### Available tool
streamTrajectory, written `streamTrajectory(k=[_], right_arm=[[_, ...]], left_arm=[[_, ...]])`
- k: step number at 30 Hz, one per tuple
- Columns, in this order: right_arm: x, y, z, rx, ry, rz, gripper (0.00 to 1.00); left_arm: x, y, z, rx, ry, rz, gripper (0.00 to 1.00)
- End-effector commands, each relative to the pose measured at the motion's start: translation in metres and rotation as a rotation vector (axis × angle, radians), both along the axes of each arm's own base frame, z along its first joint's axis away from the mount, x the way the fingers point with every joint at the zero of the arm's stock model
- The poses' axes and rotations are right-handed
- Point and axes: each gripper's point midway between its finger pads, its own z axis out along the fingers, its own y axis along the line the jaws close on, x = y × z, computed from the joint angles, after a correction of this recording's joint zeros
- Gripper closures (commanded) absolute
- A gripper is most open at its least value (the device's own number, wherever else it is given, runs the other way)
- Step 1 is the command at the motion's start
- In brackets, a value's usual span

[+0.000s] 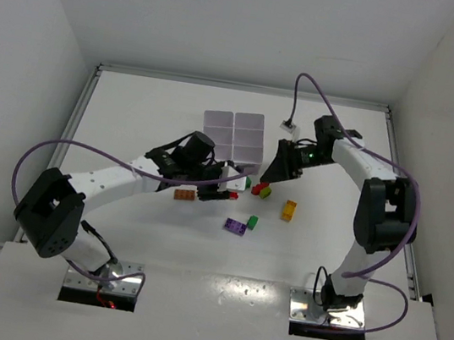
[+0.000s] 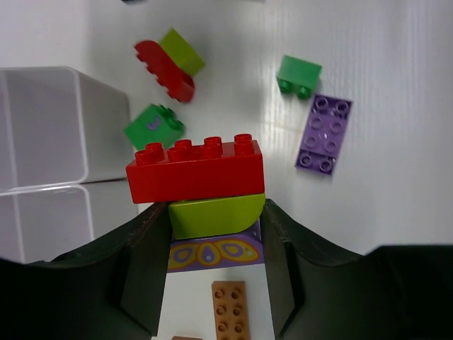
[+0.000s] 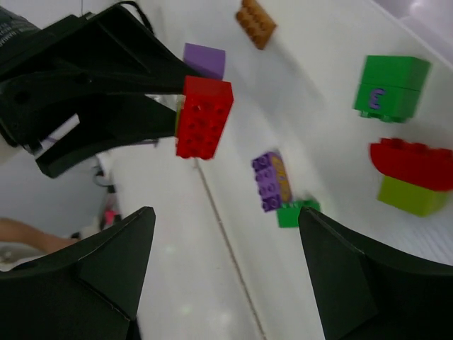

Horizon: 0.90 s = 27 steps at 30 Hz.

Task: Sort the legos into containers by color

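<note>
My left gripper is shut on a stack of legos: a red brick on a lime curved piece on a purple patterned piece. From above, that gripper hangs just in front of the white containers. My right gripper stands open to the right of it, with nothing between its fingers. The right wrist view shows the held red brick. On the table lie a green brick, a red piece on a lime one, a purple plate and a small green brick.
An orange plate lies under the left arm, and a yellow-orange brick lies further right. A corner of the containers fills the left of the left wrist view. White walls close in the table.
</note>
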Motion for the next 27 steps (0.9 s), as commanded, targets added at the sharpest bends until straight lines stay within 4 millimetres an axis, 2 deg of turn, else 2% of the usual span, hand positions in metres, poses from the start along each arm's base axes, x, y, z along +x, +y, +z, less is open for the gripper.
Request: streamTrajectory(k=[1,2,7,8,9,14,19,24,27], right_arm=[[0.007,0.023,0.031,0.164,0.030,0.022,0.17],[0.005,0.032,0.033,0.177,0.020,0.051,0.17],[0.000,0.047,0.037,0.179,0.016,0.095,0.17],[0.002,0.047,0.036,0.173,0.005,0.093,0.16],[-0.004,0.054,0.033,0.170,0.024,0.111,0.16],[-0.011,0.067,0.027,0.135,0.006,0.145,0.16],[-0.015,0.072,0.016,0.110,0.027,0.153,0.16],[-0.008,0.078,0.017,0.115,0.021,0.155,0.16],[-0.003,0.084,0.016,0.118,0.021,0.155,0.30]], left_arm=[[0.010,-0.014,0.026,-0.090,-0.041,0.097,0.93],[0.011,-0.013,0.026,-0.086,-0.045,0.105,0.93],[0.015,-0.016,0.039,-0.119,-0.079,0.125,0.93],[0.015,-0.017,0.045,-0.135,-0.086,0.130,0.93],[0.013,-0.017,0.041,-0.125,-0.084,0.130,0.93],[0.011,-0.019,0.049,-0.141,-0.107,0.127,0.93],[0.010,-0.023,0.060,-0.172,-0.125,0.123,0.93],[0.007,-0.024,0.064,-0.175,-0.135,0.119,0.93],[0.007,-0.025,0.069,-0.191,-0.140,0.124,0.93]])
